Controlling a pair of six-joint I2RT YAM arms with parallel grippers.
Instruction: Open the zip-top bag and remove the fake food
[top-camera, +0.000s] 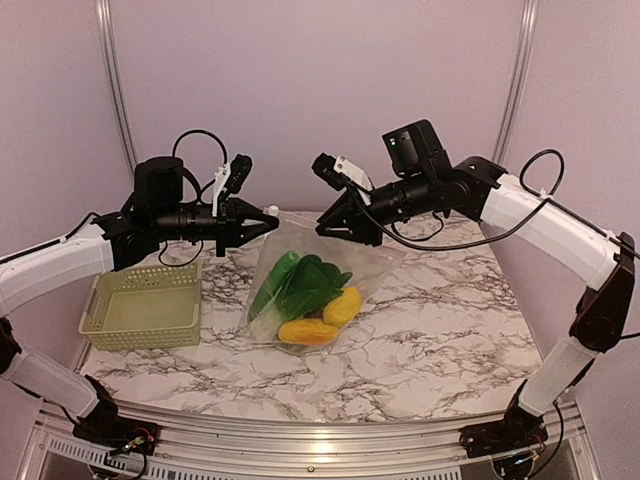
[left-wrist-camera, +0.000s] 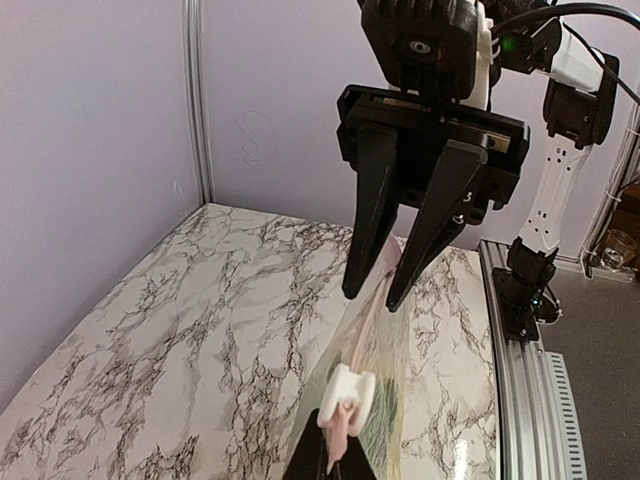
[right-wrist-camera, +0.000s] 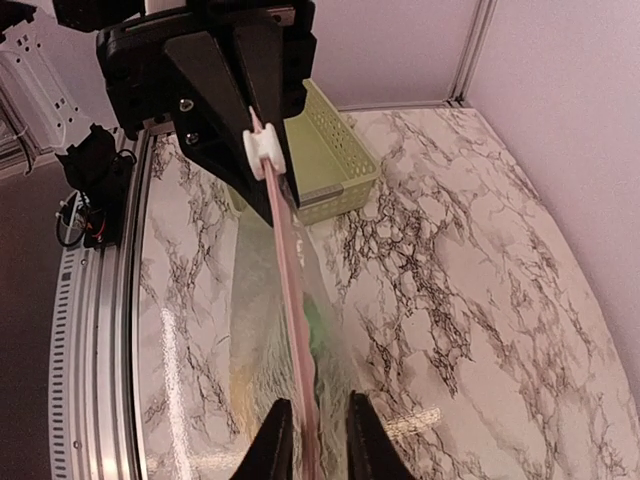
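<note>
The zip-top bag (top-camera: 378, 262) hangs between my grippers with its lower end resting on the marble table. Inside it are a green-and-white leafy vegetable (top-camera: 303, 285), a yellow piece (top-camera: 343, 305) and an orange piece (top-camera: 308, 331). My left gripper (top-camera: 272, 222) is shut on the pink zip strip just behind the white slider (left-wrist-camera: 347, 397). My right gripper (top-camera: 322, 228) is open, its fingers standing either side of the strip (right-wrist-camera: 303, 400) with a visible gap. The strip runs straight from the slider (right-wrist-camera: 264, 150) to my right gripper (right-wrist-camera: 315, 450). The brown and small green pieces are hidden.
A pale green plastic basket (top-camera: 140, 335) stands on the table's left side, below my left arm; it also shows in the right wrist view (right-wrist-camera: 335, 160). Purple walls with metal corner posts (top-camera: 112, 90) close in the back. The table's rail (left-wrist-camera: 525, 400) runs along its near edge.
</note>
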